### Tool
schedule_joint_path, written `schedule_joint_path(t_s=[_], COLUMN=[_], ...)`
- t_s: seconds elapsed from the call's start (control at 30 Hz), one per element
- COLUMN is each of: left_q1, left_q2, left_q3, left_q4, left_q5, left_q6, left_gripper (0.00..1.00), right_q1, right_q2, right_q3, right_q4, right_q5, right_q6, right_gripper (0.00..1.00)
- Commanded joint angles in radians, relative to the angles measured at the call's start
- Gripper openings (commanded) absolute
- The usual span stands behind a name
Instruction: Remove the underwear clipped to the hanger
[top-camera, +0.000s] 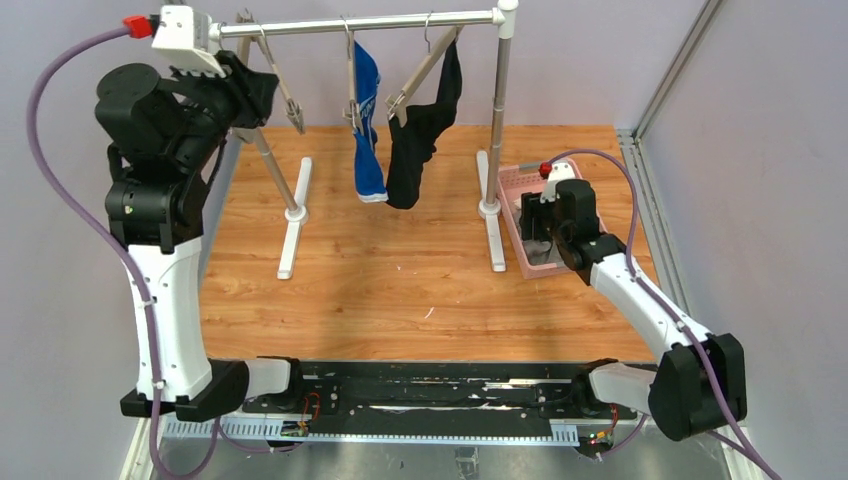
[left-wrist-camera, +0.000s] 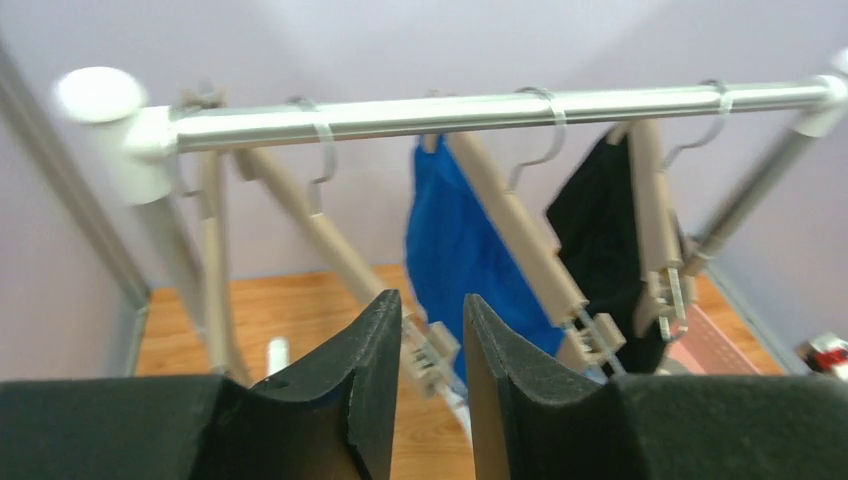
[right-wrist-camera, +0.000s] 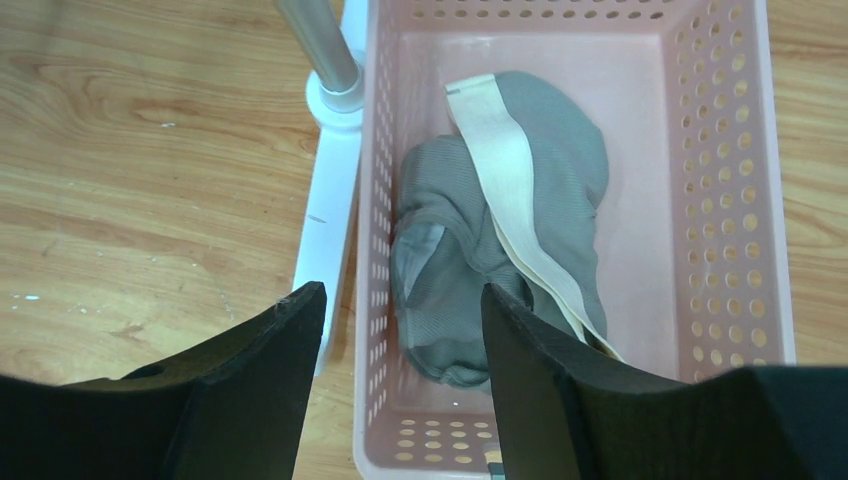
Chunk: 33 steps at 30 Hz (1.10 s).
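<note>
Rack: rail runs left-right over the far part of your table.
Blue briefs: clipped at the top to the middle hanger. They hang as a narrow strip, long axis vertical, free end pointing down at the table.
Black briefs: on the right hanger, just right of the blue. Long axis near vertical, leaning from upper right to lower left, bottom end about level with the blue one's.
Grey briefs: off the rack, crumpled in the pink basket at the rack's right foot. Long axis runs along the basket's length, pale waistband diagonal across the top.
Left hanger: slants down to the right, clip at the low end.
Left gripper: up at the rail's left end. You have a narrow gap between the fingers, nothing in it.
Right gripper: over the basket's left wall, fingers spread wide, gripping nothing. Grey briefs lie below them.
</note>
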Motion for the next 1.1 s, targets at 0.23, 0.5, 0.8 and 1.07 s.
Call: schedule_joint_path(t_s=[0.23, 0.5, 0.8, 1.07], left_q1=[-0.258, -0.297, -0.298, -0.298], left_q2=[0.097, 0.091, 0.138, 0.171], left_q3=[0.008, -0.078, -0.092, -0.113], left_q4=[0.092, 0.227, 0.240, 0.233], left_q5=[0.023, -0.029, -0.032, -0.086], left_q6=[0.018, 0.025, 0.029, 0.044], left_gripper=[0.35, 0.37, 0.42, 0.43], right_q1=[0.102, 0.178, 0.208, 0.218], right_q2=[-0.094, -0.130, -0.119, -0.128], right_q3=[-0.009, -0.053, -0.062, -0.077], right_q4=[-0.048, -0.043, -0.034, -0.026], right_q5=[0.030, 0.065, 0.071, 0.078], right_q6=[-0.009, -0.025, -0.035, -0.043], right_gripper=[0.60, 0.60, 0.60, 0.60])
